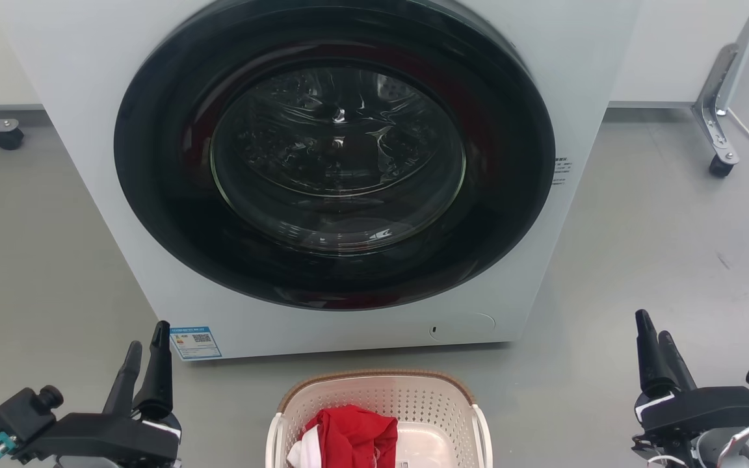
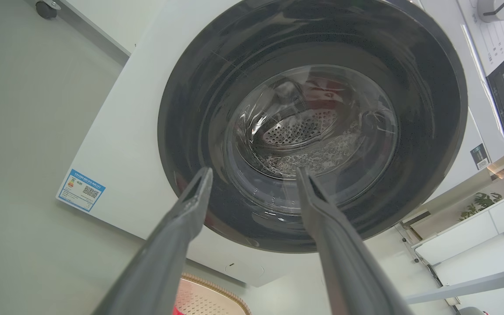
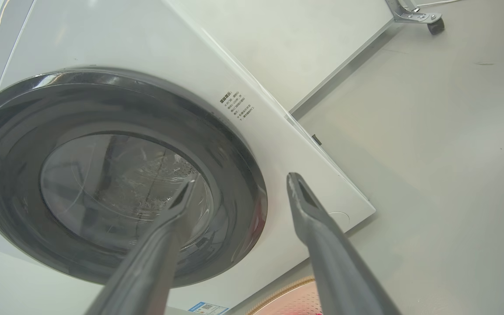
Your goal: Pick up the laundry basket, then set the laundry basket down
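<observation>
1. Laundry basket (image 1: pixel 413 400) sits on the grey floor (image 1: pixel 641 260) at bottom centre of the head view, just in front of the washing machine (image 1: pixel 88 130) and apart from it. The bottom edge cuts off its near part.
2. The brown woven-look rim curves along the basket's far side, and a white loop handle shows on each side.
3. Inside the basket: a crumpled red cloth (image 1: pixel 352 435) with a white piece (image 1: pixel 303 455) at its lower left. That may be a second garment; it is cropped, so hard to tell.
4. Left gripper (image 1: pixel 147 341) is at lower left, fingers pointing up toward the machine, well apart from the basket. In the left wrist view the left gripper (image 2: pixel 254 173) has its fingers spread with nothing between them, so it is released.
5. Right gripper (image 1: pixel 653 328) is at lower right, also well clear of the basket. In the right wrist view the right gripper (image 3: pixel 241 181) has its fingers parted and empty.
6. Neither gripper touches the basket, which lies between them.
7. The machine's round dark door (image 1: pixel 335 156) is closed, with the drum visible through the glass. A blue label (image 1: pixel 196 342) is at the front's lower left corner.
8. The basket rim peeks in at the bottom edge of both wrist views, (image 2: pixel 208 297) and (image 3: pixel 295 297).
9. A metal frame leg on a caster (image 1: pixel 716 110) stands at upper right, beside the machine.
</observation>
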### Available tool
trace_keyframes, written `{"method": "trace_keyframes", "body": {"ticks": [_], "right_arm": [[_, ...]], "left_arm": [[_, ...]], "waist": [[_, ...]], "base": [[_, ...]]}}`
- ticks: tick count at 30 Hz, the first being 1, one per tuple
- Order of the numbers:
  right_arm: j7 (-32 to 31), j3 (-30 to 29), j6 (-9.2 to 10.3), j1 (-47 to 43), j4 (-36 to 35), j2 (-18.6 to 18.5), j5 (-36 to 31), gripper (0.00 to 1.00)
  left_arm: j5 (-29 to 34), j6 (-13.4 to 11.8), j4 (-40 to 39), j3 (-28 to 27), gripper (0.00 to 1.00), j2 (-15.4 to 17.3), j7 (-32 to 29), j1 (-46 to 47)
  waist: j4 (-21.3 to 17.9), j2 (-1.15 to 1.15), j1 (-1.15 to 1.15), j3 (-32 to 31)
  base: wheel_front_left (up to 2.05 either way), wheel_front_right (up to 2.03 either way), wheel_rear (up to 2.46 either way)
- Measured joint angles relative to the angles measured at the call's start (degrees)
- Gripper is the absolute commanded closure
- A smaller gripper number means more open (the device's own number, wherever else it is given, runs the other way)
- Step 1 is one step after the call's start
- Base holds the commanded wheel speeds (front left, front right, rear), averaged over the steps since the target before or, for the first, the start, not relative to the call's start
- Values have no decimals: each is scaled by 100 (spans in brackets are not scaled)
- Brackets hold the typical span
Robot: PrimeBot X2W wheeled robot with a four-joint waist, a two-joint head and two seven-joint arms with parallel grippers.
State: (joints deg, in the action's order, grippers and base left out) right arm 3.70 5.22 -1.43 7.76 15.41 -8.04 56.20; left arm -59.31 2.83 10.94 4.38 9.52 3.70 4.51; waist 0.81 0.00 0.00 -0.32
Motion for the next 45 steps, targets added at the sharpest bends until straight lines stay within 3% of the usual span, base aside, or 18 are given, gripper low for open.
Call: {"method": "trace_keyframes", "body": {"ticks": [23, 45], "right_arm": [[472, 745, 397, -4, 172, -175, -2114, 0], [953, 981, 743, -42, 197, -270, -3871, 0]], "left_arm": [[1868, -394, -57, 567, 0, 291, 476, -36], [3332, -693, -30, 1036, 0, 493, 961, -162]], "waist": [[42, 0, 0, 18], [23, 0, 0, -8]], "base": [[0, 0, 0], [0, 0, 0]]}}
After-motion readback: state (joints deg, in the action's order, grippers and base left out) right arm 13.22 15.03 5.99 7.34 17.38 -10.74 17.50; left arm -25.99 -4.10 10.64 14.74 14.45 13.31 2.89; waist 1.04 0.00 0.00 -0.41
